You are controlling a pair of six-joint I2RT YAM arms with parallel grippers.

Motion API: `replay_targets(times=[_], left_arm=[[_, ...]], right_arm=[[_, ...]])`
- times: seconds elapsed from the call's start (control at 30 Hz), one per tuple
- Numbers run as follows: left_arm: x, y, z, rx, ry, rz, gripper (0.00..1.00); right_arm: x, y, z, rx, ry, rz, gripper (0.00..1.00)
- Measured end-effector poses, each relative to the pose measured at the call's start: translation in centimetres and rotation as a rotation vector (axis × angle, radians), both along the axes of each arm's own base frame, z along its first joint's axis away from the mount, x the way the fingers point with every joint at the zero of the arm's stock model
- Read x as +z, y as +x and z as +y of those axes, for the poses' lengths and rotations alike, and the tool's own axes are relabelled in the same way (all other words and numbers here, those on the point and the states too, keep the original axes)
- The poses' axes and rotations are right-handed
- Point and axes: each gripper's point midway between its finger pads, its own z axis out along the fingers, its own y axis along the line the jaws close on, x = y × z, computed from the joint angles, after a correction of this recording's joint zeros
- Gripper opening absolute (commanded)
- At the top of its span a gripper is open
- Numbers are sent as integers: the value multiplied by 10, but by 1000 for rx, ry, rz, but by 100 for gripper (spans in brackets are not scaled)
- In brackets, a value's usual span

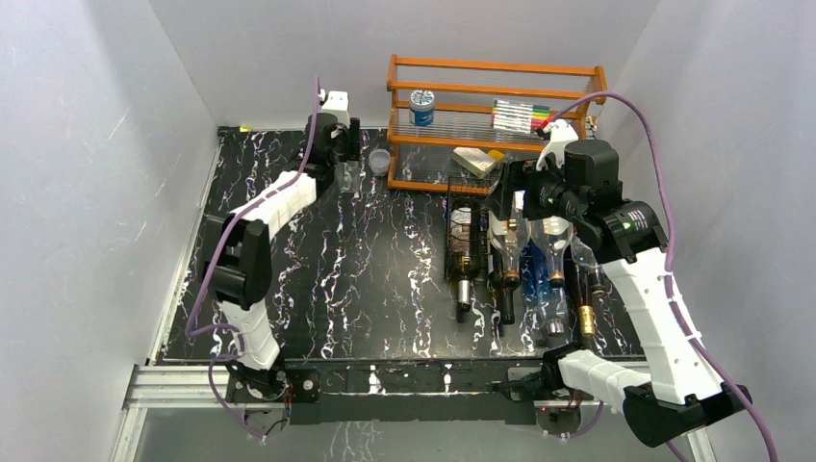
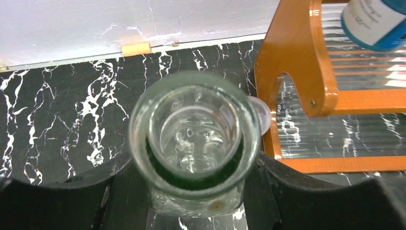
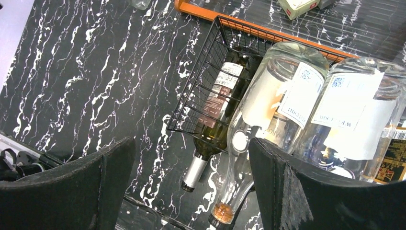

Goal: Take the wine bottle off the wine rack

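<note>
Well, one arm grips a bottle at the upper left while the other hangs open over the loaded rack.
From where I stand, the left arm (image 1: 279, 197) reaches to the upper left of the overhead view, its jaws clenched around a clear glass bottle (image 2: 194, 134) that is held upright above the counter (image 1: 366, 279), just beside the left end of the orange shelf (image 1: 496, 91). The wine rack (image 1: 452, 207) sits right of centre, right in front of that shelf. A dark wine bottle (image 3: 218, 110) lies in its leftmost slot with the silver-capped neck pointing toward the lower edge, and clear labelled bottles (image 3: 287, 91) lie alongside it to the right. The right arm (image 1: 640, 279) holds its jaws spread wide above these bottles, grasping nothing.
</note>
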Motion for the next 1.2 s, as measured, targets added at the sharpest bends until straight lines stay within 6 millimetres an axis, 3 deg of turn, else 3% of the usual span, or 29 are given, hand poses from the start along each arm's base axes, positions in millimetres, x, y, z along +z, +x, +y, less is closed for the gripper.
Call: replay_targets(times=[0.23, 0.43, 0.5, 0.7, 0.87, 1.03, 1.2], left_arm=[[-22, 31, -5, -1, 28, 7, 0], [-23, 37, -4, 0, 33, -8, 0], [-22, 38, -4, 1, 30, -13, 11], [-23, 38, -1, 9, 23, -12, 63], [-23, 35, 2, 18, 15, -14, 96], [-14, 25, 6, 27, -5, -12, 98], [11, 2, 11, 37, -56, -25, 98]], right_arm=[[-2, -3, -4, -10, -8, 1, 98], [-10, -6, -6, -15, -17, 16, 98], [-12, -6, -6, -15, -19, 22, 98], [-15, -6, -5, -14, -21, 30, 98], [-15, -6, -5, -12, -19, 31, 98], [-15, -7, -4, -10, -15, 34, 98], [-24, -10, -4, -8, -18, 65, 98]])
